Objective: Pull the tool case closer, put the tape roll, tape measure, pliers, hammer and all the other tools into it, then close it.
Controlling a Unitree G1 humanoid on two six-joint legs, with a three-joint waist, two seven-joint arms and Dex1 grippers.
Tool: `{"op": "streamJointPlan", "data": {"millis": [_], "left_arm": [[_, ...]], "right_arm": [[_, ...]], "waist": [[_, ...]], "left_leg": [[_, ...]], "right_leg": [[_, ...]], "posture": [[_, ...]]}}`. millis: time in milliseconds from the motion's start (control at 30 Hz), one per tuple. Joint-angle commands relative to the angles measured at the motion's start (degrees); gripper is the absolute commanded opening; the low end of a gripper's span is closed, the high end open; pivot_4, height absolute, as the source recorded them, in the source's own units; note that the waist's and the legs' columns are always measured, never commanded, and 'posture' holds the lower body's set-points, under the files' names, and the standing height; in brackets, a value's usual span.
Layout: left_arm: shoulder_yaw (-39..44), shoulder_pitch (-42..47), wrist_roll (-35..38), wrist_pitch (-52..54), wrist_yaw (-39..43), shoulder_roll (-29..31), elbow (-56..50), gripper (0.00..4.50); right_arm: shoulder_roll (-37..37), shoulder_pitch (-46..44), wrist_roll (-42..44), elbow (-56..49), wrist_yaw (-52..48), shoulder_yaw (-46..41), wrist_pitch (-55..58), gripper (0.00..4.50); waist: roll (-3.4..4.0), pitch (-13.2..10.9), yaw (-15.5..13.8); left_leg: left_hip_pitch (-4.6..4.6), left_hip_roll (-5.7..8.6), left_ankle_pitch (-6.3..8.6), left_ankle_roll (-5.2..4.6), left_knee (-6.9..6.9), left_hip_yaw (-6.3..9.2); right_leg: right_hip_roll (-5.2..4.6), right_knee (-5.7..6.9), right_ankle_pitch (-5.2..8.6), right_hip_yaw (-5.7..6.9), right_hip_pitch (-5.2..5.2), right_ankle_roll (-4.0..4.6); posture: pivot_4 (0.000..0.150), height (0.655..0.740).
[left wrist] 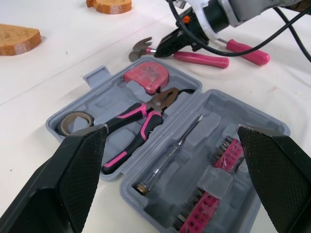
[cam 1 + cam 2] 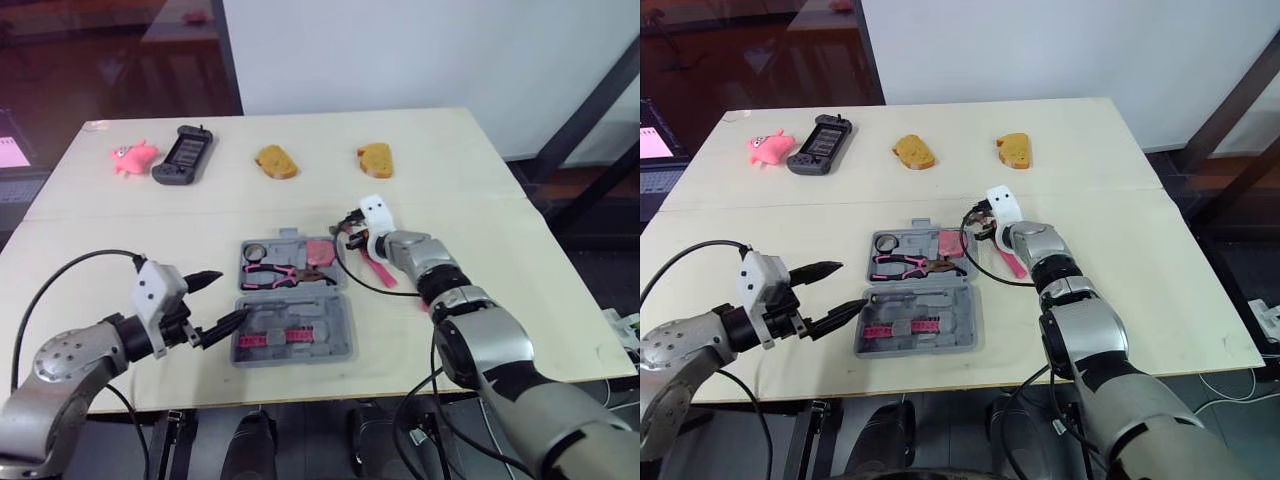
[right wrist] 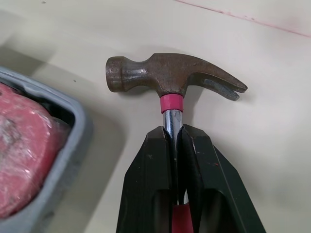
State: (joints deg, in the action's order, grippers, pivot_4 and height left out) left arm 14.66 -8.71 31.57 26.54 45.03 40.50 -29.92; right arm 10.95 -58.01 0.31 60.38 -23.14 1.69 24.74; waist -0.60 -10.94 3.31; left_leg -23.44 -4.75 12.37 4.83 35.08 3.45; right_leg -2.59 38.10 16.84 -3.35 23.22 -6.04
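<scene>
The grey tool case (image 2: 345,340) lies open in the middle of the table. In it are the tape roll (image 1: 76,121), the red tape measure (image 1: 146,77), the pink-handled pliers (image 1: 138,121), a thin screwdriver (image 1: 170,155) and pink bit holders (image 1: 228,153). The hammer (image 3: 170,73) lies on the table just right of the case's far corner. My right gripper (image 3: 177,145) is shut on its neck below the head. My left gripper (image 2: 228,296) hovers open at the case's left edge, holding nothing.
A pink-handled screwdriver (image 1: 248,51) lies beside the hammer's pink handle (image 1: 201,59). Along the far side of the table sit a pink toy (image 2: 133,156), a black handheld device (image 2: 183,155) and two bread pieces (image 2: 276,161) (image 2: 375,158).
</scene>
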Motion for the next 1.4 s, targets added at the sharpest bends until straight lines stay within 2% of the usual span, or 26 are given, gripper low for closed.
{"op": "streamJointPlan", "data": {"millis": [33,200,333,533,700,1000,1167,1300,1333,1400], "left_arm": [[-0.3,0.5,0.0,-0.9,0.5,0.1,-0.5,4.5],[-1.8,1.6,0.5,-0.7,1.6,0.0,0.2,4.5],[-3.1,2.9,0.6,-0.8,2.8,0.1,1.3,4.5],[-5.1,5.9,0.3,-0.8,4.5,0.0,3.7,4.5],[-6.4,7.7,0.1,-0.8,5.6,0.1,5.1,4.5],[-5.2,9.9,2.6,1.2,5.9,0.3,5.7,4.5],[-4.9,9.5,2.2,1.1,6.5,1.2,5.6,4.5],[-4.4,9.5,2.7,1.4,6.1,1.3,5.6,4.5],[-4.0,9.5,3.1,1.7,5.8,1.2,5.5,4.5],[-3.0,8.7,3.5,1.7,6.2,1.6,4.9,4.5]], "right_arm": [[2.7,3.3,2.1,-12.8,-0.8,-2.0,8.6,0.05],[4.0,11.9,6.5,-38.5,1.3,-5.9,26.8,0.05],[3.2,18.0,9.1,-55.3,4.8,-9.5,39.3,0.05],[0.4,26.3,11.0,-73.5,9.2,-12.1,52.5,0.05],[-1.9,32.6,10.9,-80.2,11.4,-10.2,55.6,0.05],[-4.6,37.6,10.6,-78.0,13.5,-7.6,51.4,0.05],[-3.1,37.7,11.6,-78.2,12.2,-6.3,50.8,2.14],[0.1,37.2,13.1,-80.9,9.9,-5.2,52.4,4.27],[1.1,36.5,13.7,-81.6,9.2,-5.1,52.9,4.45],[5.1,33.6,16.2,-84.1,5.8,-4.5,55.4,4.45]], "waist": [[0.01,0.0,-0.3],[0.05,0.0,-0.7],[0.05,0.0,-0.7],[0.04,0.0,-0.8],[0.04,0.0,-0.7],[0.01,0.0,-0.7],[0.01,0.0,-0.7],[0.01,0.0,-0.8],[0.01,0.0,-0.8],[0.01,0.0,-0.8]], "left_leg": [[0.0,0.0,0.0,0.0,-0.01,0.0],[-0.02,-0.01,0.0,0.0,-0.06,0.0],[-0.03,-0.01,0.0,0.0,-0.06,0.0],[-0.06,-0.01,0.0,0.0,-0.05,0.0],[-0.06,-0.01,0.0,0.0,-0.06,0.0],[-0.06,-0.01,0.0,0.0,-0.05,0.0],[-0.06,-0.01,0.0,0.0,-0.06,0.0],[-0.06,-0.01,0.0,0.0,-0.05,0.0],[-0.06,-0.01,0.0,0.0,-0.05,0.0],[-0.08,0.0,0.0,0.0,-0.04,-0.01]], "right_leg": [[0.0,0.0,0.0,0.0,0.01,0.0],[0.03,0.02,0.0,0.0,0.1,0.0],[0.03,0.02,0.0,-0.02,0.13,0.01],[0.03,0.0,0.02,-0.01,0.14,0.03],[0.02,-0.01,0.05,-0.02,0.15,0.08],[0.02,-0.03,0.11,-0.04,0.15,0.19],[0.03,-0.02,0.11,-0.04,0.16,0.17],[0.02,-0.04,0.13,-0.04,0.15,0.21],[0.02,-0.04,0.13,-0.04,0.14,0.22],[0.0,-0.05,0.13,-0.04,0.14,0.22]], "posture": [[0.15,0.74],[0.15,0.74],[0.15,0.74],[0.15,0.74],[0.15,0.74],[0.15,0.74],[0.15,0.74],[0.15,0.74],[0.15,0.74],[0.15,0.74]]}}
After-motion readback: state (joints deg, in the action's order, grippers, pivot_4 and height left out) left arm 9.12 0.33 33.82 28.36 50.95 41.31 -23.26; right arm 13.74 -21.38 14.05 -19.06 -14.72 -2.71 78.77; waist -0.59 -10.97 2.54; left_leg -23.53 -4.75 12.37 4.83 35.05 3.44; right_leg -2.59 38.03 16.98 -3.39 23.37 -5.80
